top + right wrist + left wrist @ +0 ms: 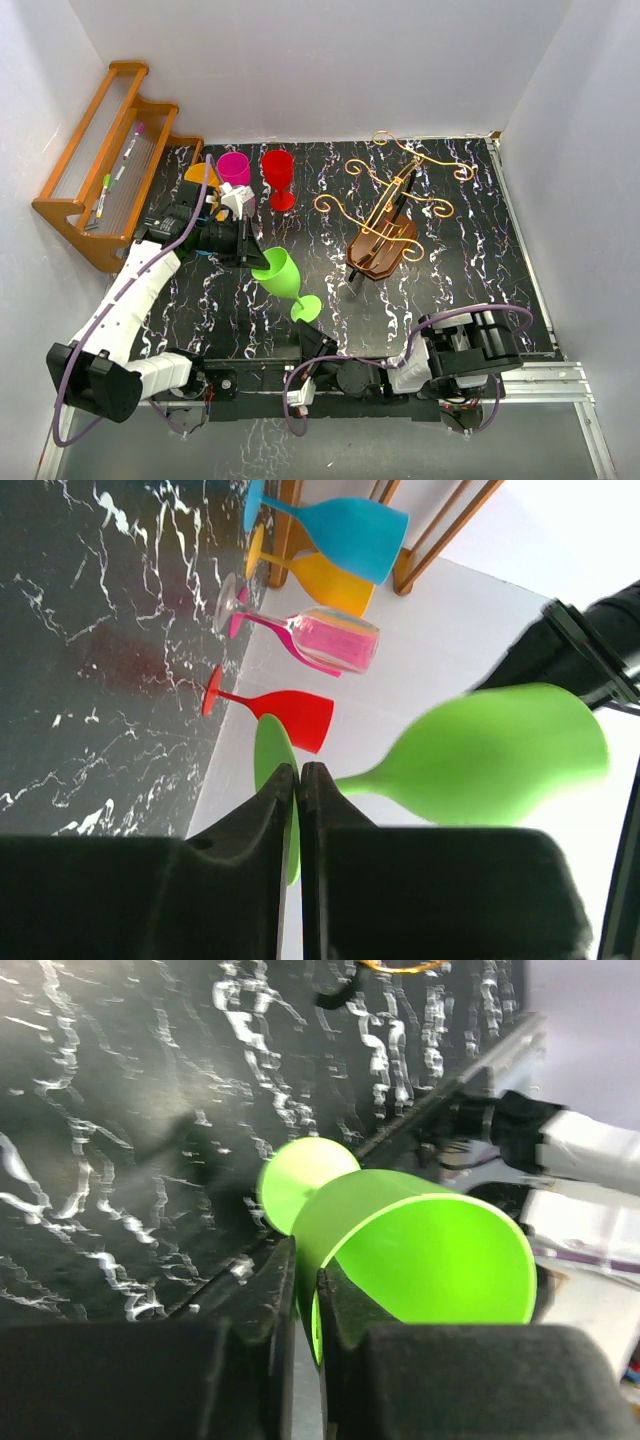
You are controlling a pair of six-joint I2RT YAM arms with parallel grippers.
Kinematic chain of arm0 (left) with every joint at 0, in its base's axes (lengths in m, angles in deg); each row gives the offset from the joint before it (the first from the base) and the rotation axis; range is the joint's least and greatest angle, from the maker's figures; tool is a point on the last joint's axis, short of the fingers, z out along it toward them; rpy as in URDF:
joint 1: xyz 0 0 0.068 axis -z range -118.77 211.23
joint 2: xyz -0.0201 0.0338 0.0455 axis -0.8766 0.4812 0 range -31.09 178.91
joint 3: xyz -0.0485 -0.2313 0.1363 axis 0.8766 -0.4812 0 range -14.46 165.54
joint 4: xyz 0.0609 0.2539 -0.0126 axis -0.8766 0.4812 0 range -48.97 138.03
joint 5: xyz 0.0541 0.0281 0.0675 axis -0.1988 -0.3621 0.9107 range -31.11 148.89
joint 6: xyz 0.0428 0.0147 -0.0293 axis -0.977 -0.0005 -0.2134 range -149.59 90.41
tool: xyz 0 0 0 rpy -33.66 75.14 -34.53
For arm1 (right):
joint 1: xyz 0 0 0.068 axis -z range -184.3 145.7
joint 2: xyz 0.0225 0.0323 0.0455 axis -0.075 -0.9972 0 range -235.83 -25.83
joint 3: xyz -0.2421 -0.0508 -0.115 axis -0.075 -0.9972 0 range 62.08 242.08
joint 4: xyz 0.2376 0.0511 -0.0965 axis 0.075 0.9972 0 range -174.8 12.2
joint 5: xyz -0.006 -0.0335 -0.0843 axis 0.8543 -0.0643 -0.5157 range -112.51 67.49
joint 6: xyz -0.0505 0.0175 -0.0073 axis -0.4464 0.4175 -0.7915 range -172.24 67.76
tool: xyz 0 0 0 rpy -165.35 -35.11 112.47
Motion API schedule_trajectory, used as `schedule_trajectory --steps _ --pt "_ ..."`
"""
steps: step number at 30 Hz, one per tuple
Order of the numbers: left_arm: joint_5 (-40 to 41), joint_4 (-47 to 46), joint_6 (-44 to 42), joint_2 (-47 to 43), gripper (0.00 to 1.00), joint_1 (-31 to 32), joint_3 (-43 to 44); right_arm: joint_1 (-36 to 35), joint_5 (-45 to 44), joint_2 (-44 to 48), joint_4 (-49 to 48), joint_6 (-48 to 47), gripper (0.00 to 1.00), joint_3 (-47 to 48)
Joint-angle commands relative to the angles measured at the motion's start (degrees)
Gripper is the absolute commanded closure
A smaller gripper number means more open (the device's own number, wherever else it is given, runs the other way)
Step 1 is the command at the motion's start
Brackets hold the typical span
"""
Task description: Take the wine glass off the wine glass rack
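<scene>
Left hand (pixel 250 252), top view: pinching the bowl rim of the green glass (pixel 277 270). The glass hangs tilted, with its bowl toward the hand and its foot lower, toward the near edge. It is off the rack (pixel 385 235) and sits to the rack's left, between the rack and the left arm. No glass hangs on the rack's gold wires. The red glass (pixel 278 178) and pink glass (pixel 234 168) stand near the hand, on its far side. The shelf (pixel 110 160) is at far left. The right arm (pixel 460 350) lies folded at the near edge.

Left wrist view: one finger (pixel 265 1295) is outside the bowl wall and the other inside, both closed tight on the wall. The foot points away over the bench (pixel 100 1110). It does not touch.

Right wrist view: right hand (pixel 299 790) is pressed together and holds the green glass by its foot. The green glass leans off the line of the upright red, pink, orange (pixel 320 585) and blue (pixel 340 530) glasses beyond it. Its foot is partly hidden by the fingers.

Judgement: removal looks done, and the step in hand is the handover from right hand to left. The next move calls for opening the right hand, then rolling the left wrist until the stem is upright, then lowering until the foot sits flat on bare bench, clear of the red glass. Then spread the fingers and draw the inner one straight up out of the bowl so the glass does not tip.
</scene>
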Motion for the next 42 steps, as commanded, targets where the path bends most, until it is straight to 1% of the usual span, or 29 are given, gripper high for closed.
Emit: schedule_trajectory --steps 1,3,7,11,14,17,21,23,25,27,31,37,42 --pt "0.18 0.74 -1.33 1.3 1.0 -0.14 -0.16 -0.47 -1.48 -1.17 -8.42 -0.93 0.92 1.57" --pt "2.07 0.69 -1.07 1.38 1.0 -0.07 0.97 -0.47 -2.41 -1.51 -9.89 -1.18 0.91 1.33" --pt "8.31 1.31 -0.64 2.3 1.0 -0.14 5.23 -0.7 -4.16 -3.52 -12.01 -1.04 0.78 0.78" --pt "13.53 2.38 -0.65 4.48 1.0 -0.14 10.97 -1.2 -5.56 -3.47 -12.11 0.02 0.7 0.5" --pt "17.28 3.16 -0.96 6.72 1.0 -0.13 15.23 -1.68 -5.93 -2.27 -9.51 2.13 0.69 -0.02" --pt "21.96 4.91 -2.34 10.42 1.0 -0.06 20.09 -2.05 -6.32 1.44 -4.6 4.98 0.69 -0.32" --pt "26.02 4.02 -3.15 16.91 1.0 0.23 24.35 -2.23 -7.11 5.31 0.89 8.02 0.69 -0.32" --pt "27.98 3.45 -3.5 19.97 1.0 0.7 26.23 -2.19 -7.54 6.75 2.43 8.93 0.69 -0.32" --pt "31.61 2.74 -3.62 22.7 1.0 1.53 27.69 -2.17 -7.82 7.86 3.32 9.45 0.7 -0.32" --pt "34.75 1.6 -3.52 25.01 1.0 2.17 28.88 -2.17 -8.33 8.56 3.71 9.97 0.7 -2.49" --pt "39.16 -2.17 -2.81 28.67 1.0 3.38 30.53 -2.22 -8.92 10.25 4.81 11.36 0.71 -2.68" --pt "44.33 -6.5 -1.34 31.3 1.0 3.78 31.99 -2.18 -8.69 13.9 10.14 14.42 0.71 -2.87" --pt "46.11 -10.5 -0.84 32.55 1.0 3.94 30.78 -2.22 -8.59 16.26 12.33 15.4 0.71 -2.93"
